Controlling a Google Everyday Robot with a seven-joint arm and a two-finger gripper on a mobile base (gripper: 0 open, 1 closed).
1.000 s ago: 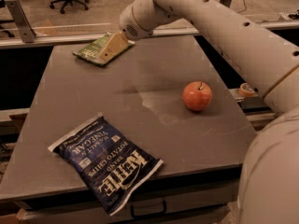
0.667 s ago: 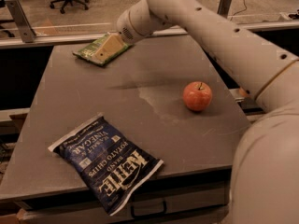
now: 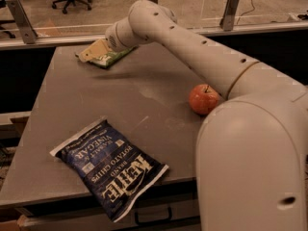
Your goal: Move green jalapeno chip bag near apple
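A robot arm (image 3: 192,47) reaches across a grey table (image 3: 72,109) to its far edge, where the gripper (image 3: 95,50) sits at the green chip bag (image 3: 113,58); the gripper's tan tip lies over the bag's near-left end, and whether it has closed on the bag cannot be told from this angle; the bag lies flat, touching the gripper and stretching away to its right towards the arm's wrist; the apple (image 3: 203,99) stands stem up well apart from the gripper, to its right and nearer the camera, beside the robot's white body; a larger dark blue chip bag (image 3: 109,166) lies flat nearer still, below the gripper, with one corner hanging over the table's front edge.
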